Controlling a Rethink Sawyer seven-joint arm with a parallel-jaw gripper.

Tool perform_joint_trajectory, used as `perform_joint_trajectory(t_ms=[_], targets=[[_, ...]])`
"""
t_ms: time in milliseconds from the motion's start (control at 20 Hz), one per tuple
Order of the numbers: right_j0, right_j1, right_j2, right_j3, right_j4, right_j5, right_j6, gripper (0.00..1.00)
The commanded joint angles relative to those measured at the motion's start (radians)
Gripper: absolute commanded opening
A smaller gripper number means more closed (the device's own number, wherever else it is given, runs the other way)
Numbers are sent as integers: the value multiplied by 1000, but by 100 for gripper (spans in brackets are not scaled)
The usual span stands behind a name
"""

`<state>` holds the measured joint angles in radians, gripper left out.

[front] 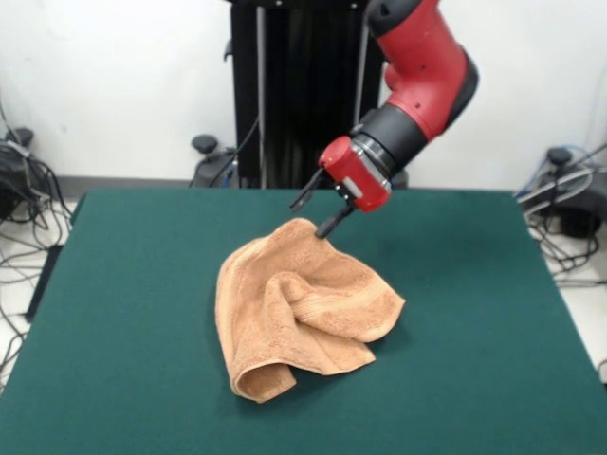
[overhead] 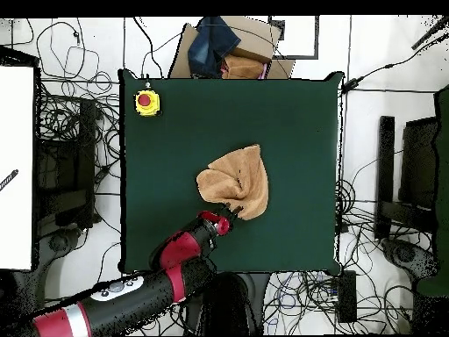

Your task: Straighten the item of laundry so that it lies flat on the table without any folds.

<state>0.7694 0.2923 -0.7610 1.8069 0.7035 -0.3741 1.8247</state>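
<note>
Towel [front: 299, 318] lies crumpled a little below the middle of the front view, on the green table [front: 123, 313], and it is not flat: I see several thick folds, one flap laid over toward the right side and a rolled corner pointing to the lower edge of the frame. From my screen the gripper [front: 319, 212] is just above the towel's upper corner, slightly above the centre of the frame, and it hangs tilted from the red and black arm [front: 424, 71] that enters from the upper right. Its two dark fingers [front: 333, 223] are spread apart; the lower one touches or almost touches the cloth at that corner, but I see no cloth caught between them, so I read the gripper as released. In the overhead view the towel [overhead: 237, 182] sits near the centre of the table [overhead: 289, 123], a bit to the right, and the gripper [overhead: 226, 214] is at its lower edge. A yellow box with a red button [overhead: 146, 102] stands in the upper left corner of the table, well apart from the towel.
</note>
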Motion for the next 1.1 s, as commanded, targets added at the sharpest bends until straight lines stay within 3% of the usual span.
perform_joint_trajectory(t_ms=[50,700,1100], targets=[[6,-4,119,-100,48,98,142,100],[26,45,131,-123,101,66,154,100],[64,28,143,-89,111,63,166,100]])
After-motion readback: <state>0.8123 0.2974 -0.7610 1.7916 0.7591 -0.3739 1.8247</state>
